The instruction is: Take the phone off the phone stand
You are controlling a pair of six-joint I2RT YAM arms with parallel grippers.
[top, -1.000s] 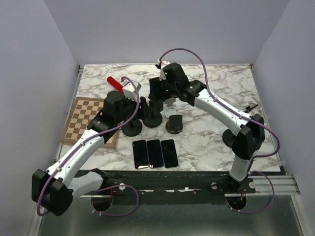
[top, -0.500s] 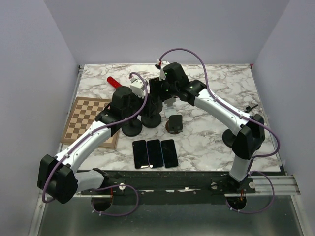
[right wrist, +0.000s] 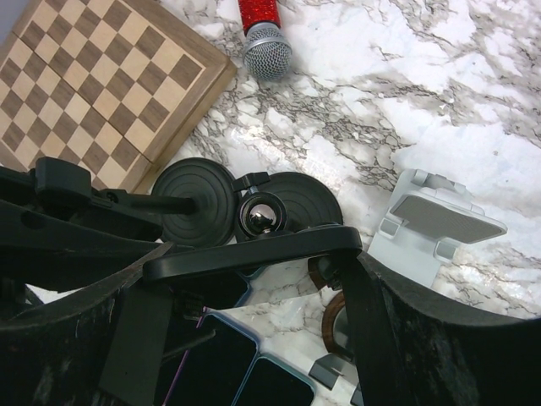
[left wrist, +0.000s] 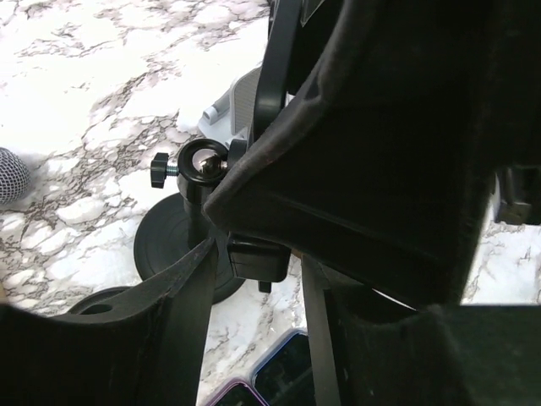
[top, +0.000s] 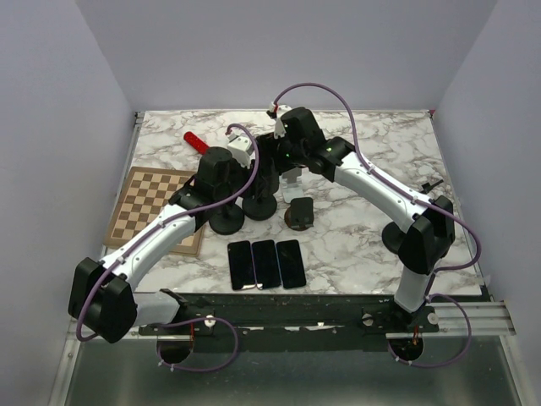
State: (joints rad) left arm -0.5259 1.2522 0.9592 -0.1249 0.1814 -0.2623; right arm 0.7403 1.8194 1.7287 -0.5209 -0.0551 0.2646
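- The phone (right wrist: 254, 248) stands upright in the phone stand (right wrist: 264, 216), near the middle of the marble tabletop (top: 355, 245). From the right wrist only its thin top edge shows, as a dark bar just in front of the stand's shiny ball joint.
- The right claw (right wrist: 254, 275) comes down over the phone from above. Its jaws are spread wide, with one finger against each end of that edge, so it has the phone gripped across its width.
- The left claw (left wrist: 254, 271) is held high beside the same stand. Its jaws are only narrowly apart, and a small black block of the stand lies at their tips. I cannot tell whether they pinch it.
- A second stand (top: 226, 222) has its round base touching or just beside the first one's base, on the chessboard side.
- A third stand (top: 297, 216) is just to the right of them.
- A white holder (right wrist: 439, 220) stands behind them.
- Three spare phones (top: 265, 262) lie flat side by side at the near edge.
- The chessboard (top: 135, 199) lies on the left.
- A red microphone (right wrist: 266, 38) lies beyond its far corner.
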